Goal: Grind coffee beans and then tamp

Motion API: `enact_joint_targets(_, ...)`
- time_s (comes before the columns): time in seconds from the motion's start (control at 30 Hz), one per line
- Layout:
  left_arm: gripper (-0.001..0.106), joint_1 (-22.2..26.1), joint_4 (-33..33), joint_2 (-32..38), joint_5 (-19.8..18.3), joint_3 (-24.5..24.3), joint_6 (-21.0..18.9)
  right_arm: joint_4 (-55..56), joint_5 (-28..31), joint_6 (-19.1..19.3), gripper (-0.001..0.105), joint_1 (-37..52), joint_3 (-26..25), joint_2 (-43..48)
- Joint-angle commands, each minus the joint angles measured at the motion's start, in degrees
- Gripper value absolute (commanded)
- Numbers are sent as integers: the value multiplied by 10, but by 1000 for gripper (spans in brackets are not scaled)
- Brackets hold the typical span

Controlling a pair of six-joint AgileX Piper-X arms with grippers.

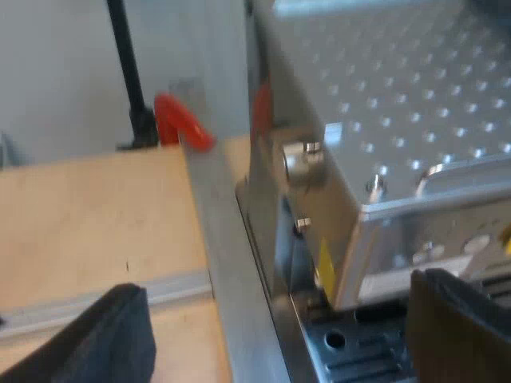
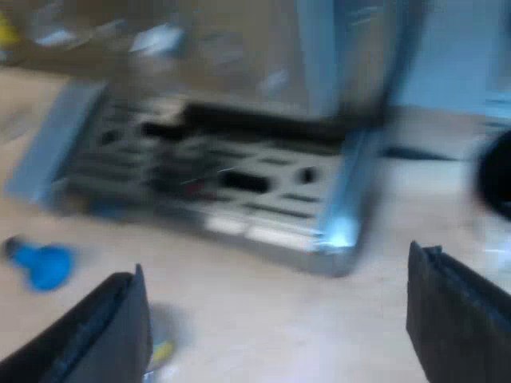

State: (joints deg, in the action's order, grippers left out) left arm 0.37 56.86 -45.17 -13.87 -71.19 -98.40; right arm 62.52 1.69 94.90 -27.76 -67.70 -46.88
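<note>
- Left wrist view: your left gripper (image 1: pixel 278 295) is released, its fingers (image 1: pixel 96 343) spread wide with nothing held. Between them lie the lower corner of the espresso machine (image 1: pixel 399 120) and an end of its drip tray (image 1: pixel 351 351). As far as you can see, neither finger touches the metal.
- Beside the machine runs the wooden table (image 1: pixel 96 215). At its far edge a red piece (image 1: pixel 180 120) sits just beside a black post (image 1: pixel 128 72). You cannot tell whether this is the red end of the holder's handle or a clamp.
- Right wrist view: your right gripper (image 2: pixel 275 271) is also released and empty, over bare table just short of the drip tray's slotted grate.
- The blue tamper (image 2: pixel 40 265) lies on the table near the tray's corner, apart from both fingers.
- A dark round shape (image 2: pixel 497 183) sits beyond the other finger, too blurred to name.
- Judged from this, you are at the approach: nothing is ground or tamped yet.
- The next move calls for locating the holder and getting it under the grinder outlet. Leave the tamper until there is coffee to press.
</note>
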Motion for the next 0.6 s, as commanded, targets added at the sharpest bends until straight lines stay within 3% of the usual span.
enact_joint_targets(0.03, 68, 0, -6, 7, -9, -5, -8, -4, -31, 56, 69, 179, -8, 11)
enact_joint_targets(0.17, 68, 0, 6, 25, -9, -5, -8, -4, -49, 117, 69, 296, -8, 40)
enact_joint_targets(0.23, 68, 0, 13, 37, 2, -2, -8, -11, -54, 120, 69, 306, -8, 58)
enact_joint_targets(0.4, 68, -23, 14, 103, 116, 26, -6, -6, -66, 161, 69, 271, -8, 123)
enact_joint_targets(0.53, 68, -34, 15, 126, 130, 38, -4, -6, -66, 166, 69, 264, -7, 149)
enact_joint_targets(0.6, 68, -50, 15, 202, 132, 73, -2, -17, -66, 144, 69, 261, 11, 217)
